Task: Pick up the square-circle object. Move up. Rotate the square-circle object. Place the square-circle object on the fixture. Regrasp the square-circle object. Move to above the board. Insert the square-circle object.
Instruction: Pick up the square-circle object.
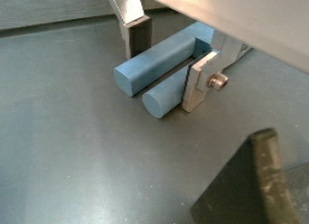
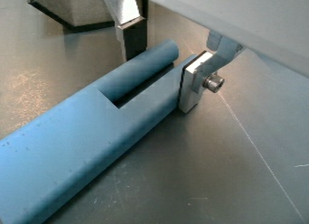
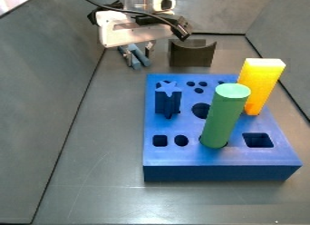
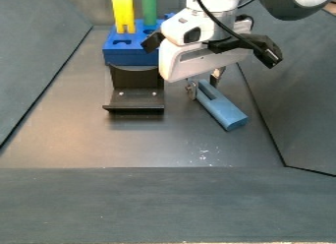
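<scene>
Lying flat on the dark floor, the square-circle object (image 4: 221, 107) is a slim light blue-grey peg made of two joined bars, one squared and one rounded, as its end face shows in a wrist view (image 1: 154, 76). The gripper (image 2: 157, 56) is down over it, its flat silver fingers (image 1: 200, 83) standing on either side of the peg near one end; one plate still seems to stand a little off the peg, so the pincer is not yet clamped on it, while the peg's underside seems to rest on the floor. In a side view the gripper (image 3: 136, 56) sits low beside the fixture (image 3: 190, 53), a small dark block with a U-shaped notch in its top, the two near each other but apart. The board (image 3: 224, 158), a thick blue square with shaped holes in its top face, lies just beyond the fixture and well clear of the peg. A tall green cylinder (image 3: 224, 115) and a yellow rectangular block (image 3: 259, 83) stand upright in the board, and a dark blue star-shaped peg (image 3: 168, 100) rises from it too.
</scene>
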### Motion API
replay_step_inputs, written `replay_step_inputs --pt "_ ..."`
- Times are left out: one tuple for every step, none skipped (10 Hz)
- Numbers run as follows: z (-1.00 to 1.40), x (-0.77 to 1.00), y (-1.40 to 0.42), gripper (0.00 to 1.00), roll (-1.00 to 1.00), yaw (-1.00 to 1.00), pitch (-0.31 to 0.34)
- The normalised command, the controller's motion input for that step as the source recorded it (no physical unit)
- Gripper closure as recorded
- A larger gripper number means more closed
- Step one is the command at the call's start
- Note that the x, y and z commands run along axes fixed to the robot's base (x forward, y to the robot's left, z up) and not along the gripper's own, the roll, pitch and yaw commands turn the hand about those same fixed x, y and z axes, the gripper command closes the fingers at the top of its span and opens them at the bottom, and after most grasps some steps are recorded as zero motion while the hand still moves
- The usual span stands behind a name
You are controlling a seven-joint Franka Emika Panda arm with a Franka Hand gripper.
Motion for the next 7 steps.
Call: replay_step_inputs --pt "0.0 0.0 0.0 1.0 0.0 0.0 0.0" --pt "0.0 0.0 0.0 1.0 0.0 0.0 0.0" --pt "0.0 0.0 0.0 1.0 0.0 0.0 0.0" --pt "0.0 0.0 0.0 1.0 0.0 0.0 0.0" --pt "0.0 0.0 0.0 1.0 0.0 0.0 0.0" --pt "0.0 0.0 0.0 1.0 0.0 0.0 0.0" --pt "0.0 0.0 0.0 1.0 0.0 0.0 0.0"
